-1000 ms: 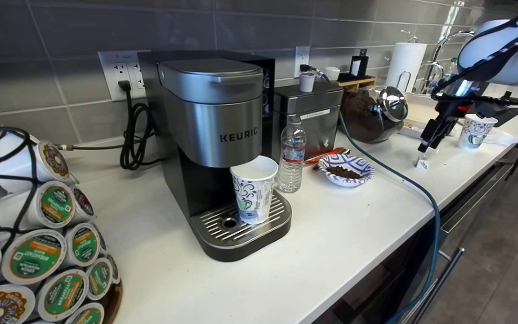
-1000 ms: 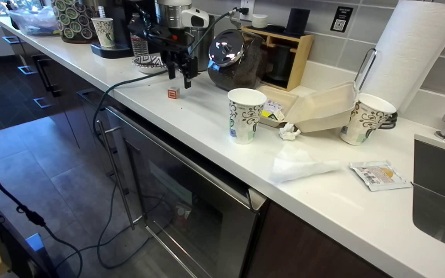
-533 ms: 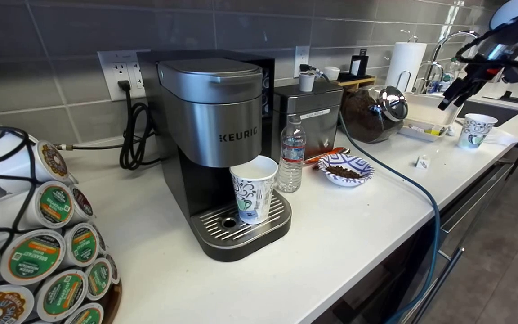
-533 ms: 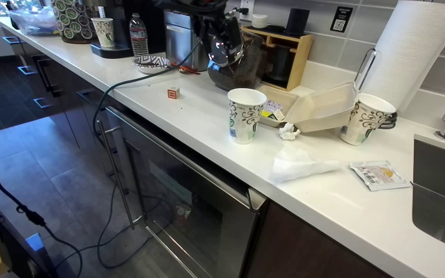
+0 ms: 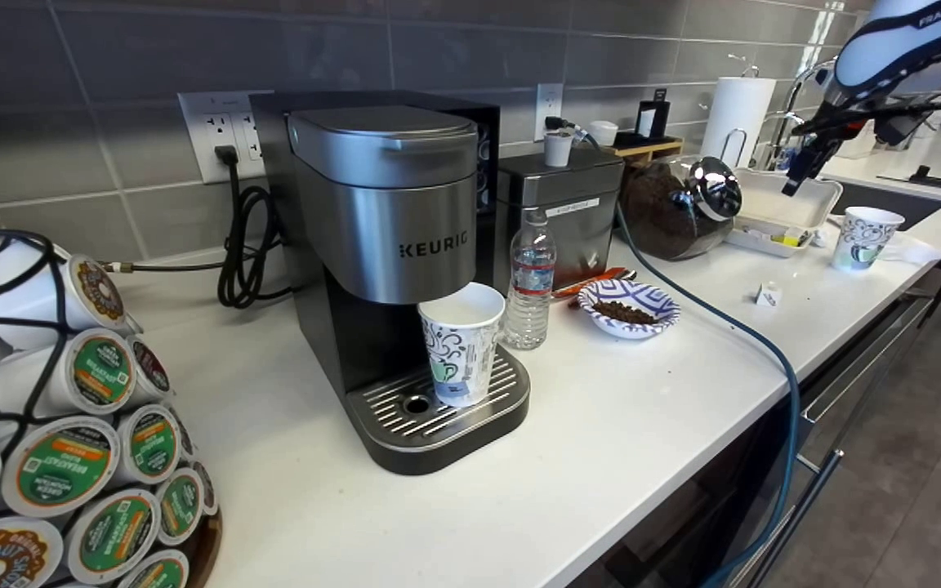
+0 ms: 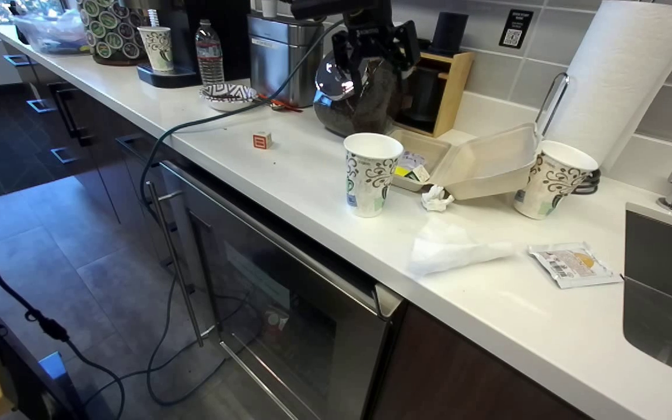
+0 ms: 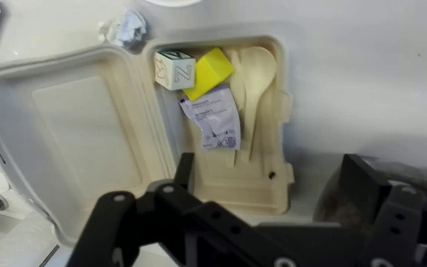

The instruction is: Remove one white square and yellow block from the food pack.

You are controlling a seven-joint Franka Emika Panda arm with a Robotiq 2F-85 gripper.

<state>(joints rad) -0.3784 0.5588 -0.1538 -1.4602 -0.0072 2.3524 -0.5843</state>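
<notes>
**White block (image 7: 176, 72) and yellow block (image 7: 209, 74) inside open pack (image 7: 232, 185)**

In the wrist view, the pack is pale and shallow, its lid (image 7: 87, 129) open at 9 o'clock. White block: lettered cube, seated at 11 o'clock. Yellow block: plain, askew, at 12 o'clock, partly hidden by the white one. In an exterior view, a second white block (image 6: 261, 140), red-marked, stands well outside at 9 o'clock.

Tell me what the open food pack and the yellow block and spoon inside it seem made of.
Food pack: probably molded paper pulp, matte; beige, with soft rounded edges.
Yellow block: perhaps painted wood or plastic; smooth, evenly colored faces.
Spoon: wood or plastic, can't tell; dull cream, no grain showing.
</notes>
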